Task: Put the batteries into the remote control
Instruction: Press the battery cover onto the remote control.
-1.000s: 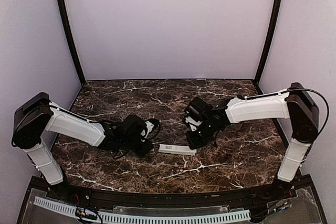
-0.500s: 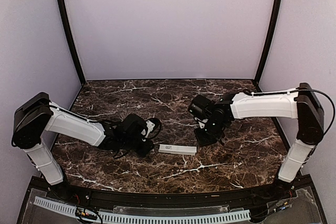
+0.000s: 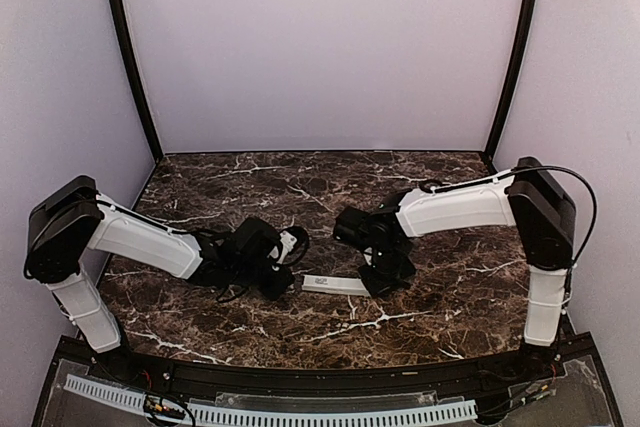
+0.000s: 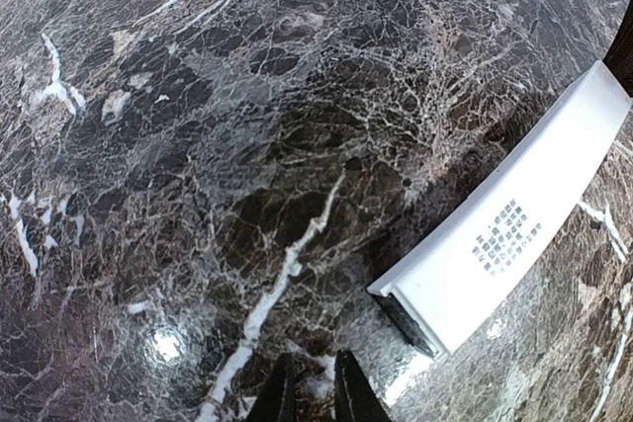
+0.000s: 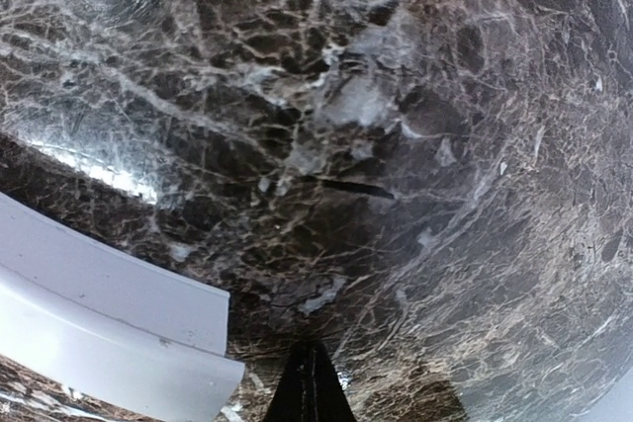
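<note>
Only marking: a print block (image 4: pixel 506 237) of tiny dark characters, several short rows, on the white face of the remote (image 4: pixel 544 165), nearer its dark end than the other. Characters too small and blurred to read, no word or number made out. Top view: just a grey smudge there.

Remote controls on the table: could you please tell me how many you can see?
1. The white remote control lies flat on the marble table near its front centre, between the left gripper and the right gripper. The arms could hide another.
</note>
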You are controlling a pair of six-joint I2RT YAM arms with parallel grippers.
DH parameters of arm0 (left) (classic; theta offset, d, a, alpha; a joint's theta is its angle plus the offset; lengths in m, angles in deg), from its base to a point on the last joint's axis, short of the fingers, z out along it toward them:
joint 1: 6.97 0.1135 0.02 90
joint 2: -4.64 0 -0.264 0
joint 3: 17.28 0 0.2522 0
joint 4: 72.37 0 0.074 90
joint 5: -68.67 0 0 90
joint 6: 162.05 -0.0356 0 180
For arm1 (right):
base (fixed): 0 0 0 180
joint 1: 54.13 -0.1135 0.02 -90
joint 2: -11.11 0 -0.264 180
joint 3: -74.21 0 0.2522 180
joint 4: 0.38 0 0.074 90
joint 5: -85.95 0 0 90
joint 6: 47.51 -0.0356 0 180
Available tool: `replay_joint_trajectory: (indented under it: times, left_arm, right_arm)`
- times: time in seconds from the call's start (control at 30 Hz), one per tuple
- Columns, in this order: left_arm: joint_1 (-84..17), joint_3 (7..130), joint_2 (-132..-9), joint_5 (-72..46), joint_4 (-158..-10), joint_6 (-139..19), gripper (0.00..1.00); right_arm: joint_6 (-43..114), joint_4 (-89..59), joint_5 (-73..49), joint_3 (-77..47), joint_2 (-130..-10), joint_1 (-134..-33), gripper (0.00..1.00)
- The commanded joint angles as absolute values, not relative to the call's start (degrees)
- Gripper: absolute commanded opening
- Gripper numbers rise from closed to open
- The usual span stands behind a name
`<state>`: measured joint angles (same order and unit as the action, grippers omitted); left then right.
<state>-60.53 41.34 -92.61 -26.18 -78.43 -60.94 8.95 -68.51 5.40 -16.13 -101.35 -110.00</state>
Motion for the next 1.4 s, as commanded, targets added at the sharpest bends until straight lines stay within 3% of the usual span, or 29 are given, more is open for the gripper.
replay_joint_trajectory:
  times: [0.0, 0.33, 0.93, 1.37]
  left_arm:
    - [-60.94, 42.17, -92.98, -25.14, -78.31, -61.15, 0.14]
    - [-61.52, 42.35, -93.5, -23.72, -78.48, -60.96, 0.0]
    - [-61.99, 42.76, -94.07, -22.54, -78.49, -61.45, 0.0]
    - [-61.99, 40.22, -91.31, -28.05, -78.98, -60.18, 0.0]
  right_arm:
    - [8.48, -70.54, 6.19, -18.12, -103.97, -111.54, 0.0]
    - [7.86, -69.94, 4.94, -20.61, -106.2, -112.55, 0.0]
    - [8.66, -67.9, 2.76, -24.54, -108.46, -113.54, 0.0]
    - [8.3, -70.73, 7.75, -18.83, -103.32, -110.64, 0.0]
